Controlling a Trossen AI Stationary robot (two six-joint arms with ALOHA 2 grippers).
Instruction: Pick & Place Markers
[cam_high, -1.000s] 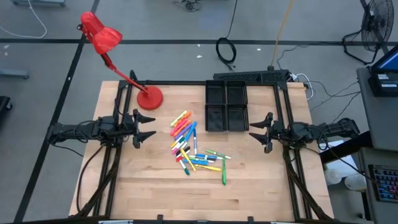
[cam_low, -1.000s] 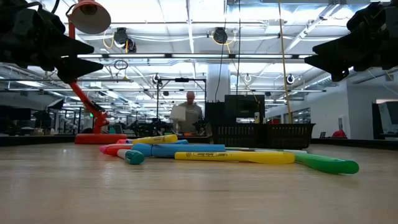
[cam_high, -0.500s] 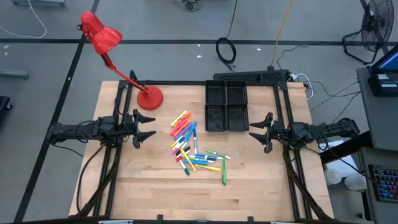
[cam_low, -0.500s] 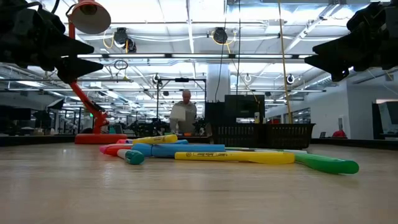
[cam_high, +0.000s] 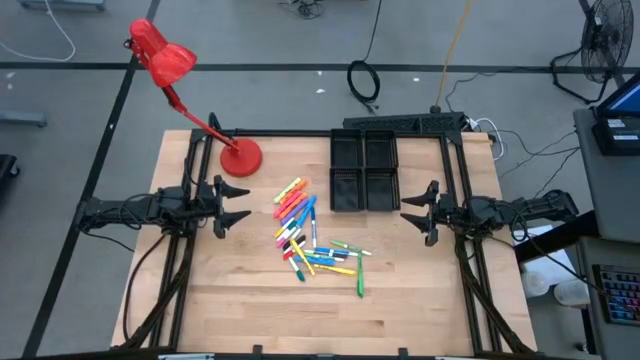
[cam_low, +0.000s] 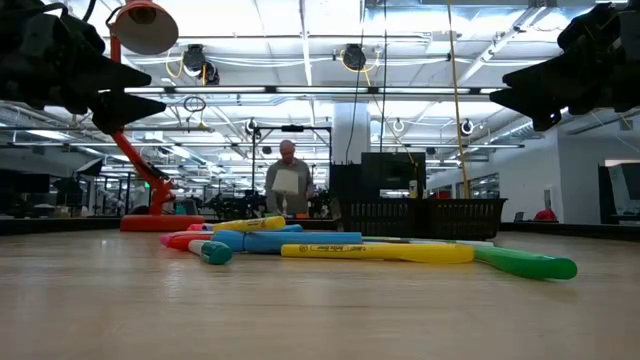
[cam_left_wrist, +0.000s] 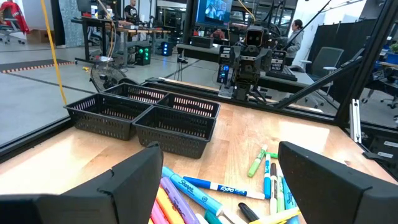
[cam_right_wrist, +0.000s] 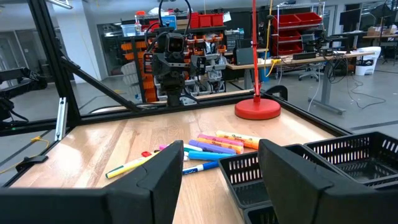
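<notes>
We're seeing the markers lying flat mid-table just in front of the black tray, the upper ones fanned diagonally, the lower ones mostly crosswise, while our left gripper and right gripper are hovering wide apart at either side, the left spread wide, the right part open, and both holding nothing.

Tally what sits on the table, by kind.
Short pen-like markers in mixed colours: about 20, too overlapped for an exact count
Black four-compartment mesh tray: 1
Red desk lamp: 1
Total: about 22
</notes>
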